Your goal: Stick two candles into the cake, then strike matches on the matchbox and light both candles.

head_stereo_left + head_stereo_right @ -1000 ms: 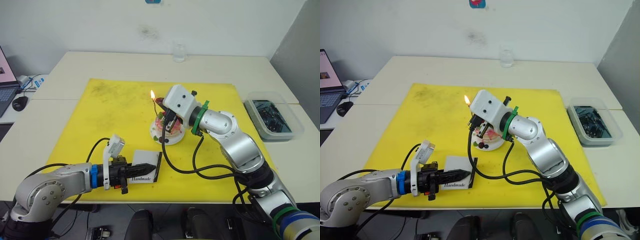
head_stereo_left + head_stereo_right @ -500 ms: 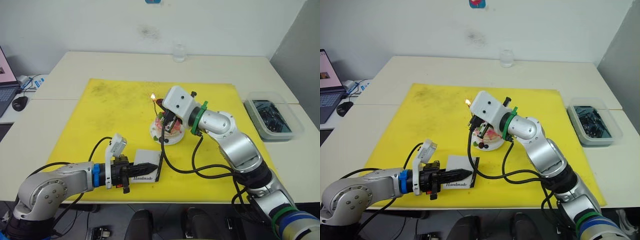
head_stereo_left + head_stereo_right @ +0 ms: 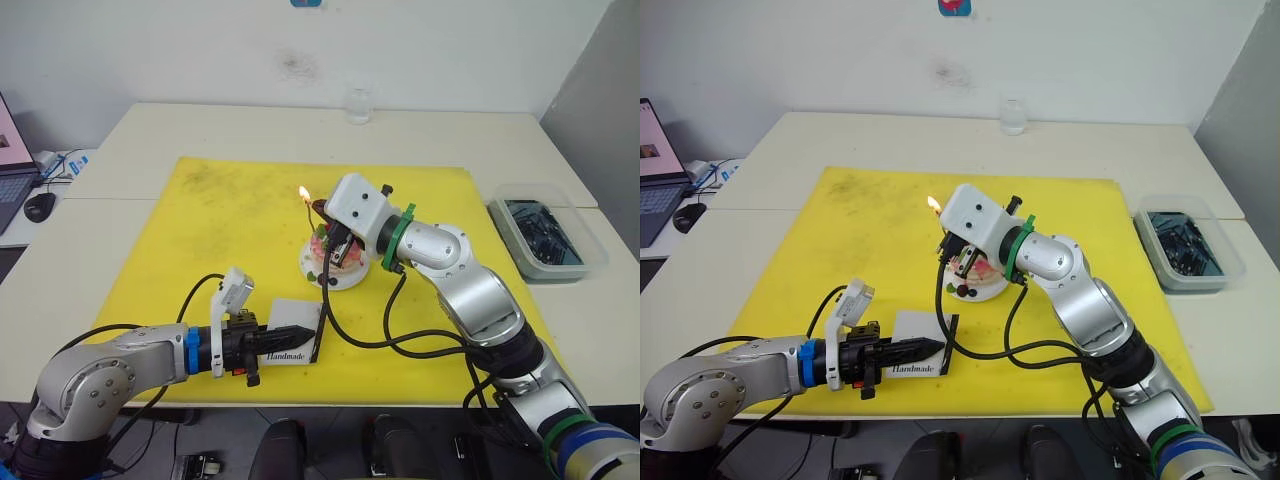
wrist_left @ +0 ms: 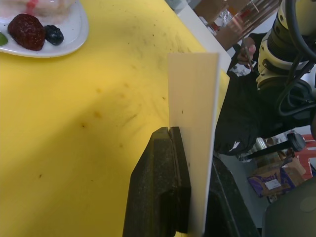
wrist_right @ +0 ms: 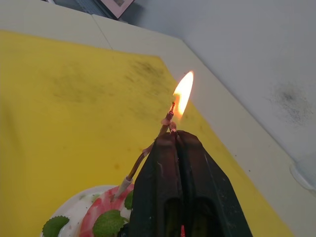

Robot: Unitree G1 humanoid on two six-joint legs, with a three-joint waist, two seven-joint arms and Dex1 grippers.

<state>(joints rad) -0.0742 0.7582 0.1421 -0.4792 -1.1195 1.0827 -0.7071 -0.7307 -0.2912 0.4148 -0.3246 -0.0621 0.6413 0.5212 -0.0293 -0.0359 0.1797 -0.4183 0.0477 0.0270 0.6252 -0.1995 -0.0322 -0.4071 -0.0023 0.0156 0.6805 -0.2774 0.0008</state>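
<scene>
The pink-and-white cake (image 3: 336, 262) sits on its white plate (image 3: 318, 271) mid-mat. My right gripper (image 5: 173, 136) hovers above it, shut on a match (image 5: 172, 129). A flame (image 5: 182, 93) burns just past the fingertips, where the match end meets the tip of one thin curved candle (image 5: 142, 159) rising from the cake. I cannot tell which of the two carries the flame. Near the mat's front, my left gripper (image 3: 303, 331) is shut on the white matchbox (image 3: 291, 313), which is held upright. The left wrist view shows the matchbox (image 4: 195, 118) between the fingers.
A yellow mat (image 3: 220, 220) covers the table's middle. A clear glass (image 3: 358, 104) stands at the back. A clear bin (image 3: 545, 235) of dark items sits to the right of the mat. A laptop and a mouse (image 3: 40, 205) lie far left.
The left gripper and matchbox edged slightly towards the cake a second ago, then stayed. The flame shrank and grew again. The right gripper has barely moved.
</scene>
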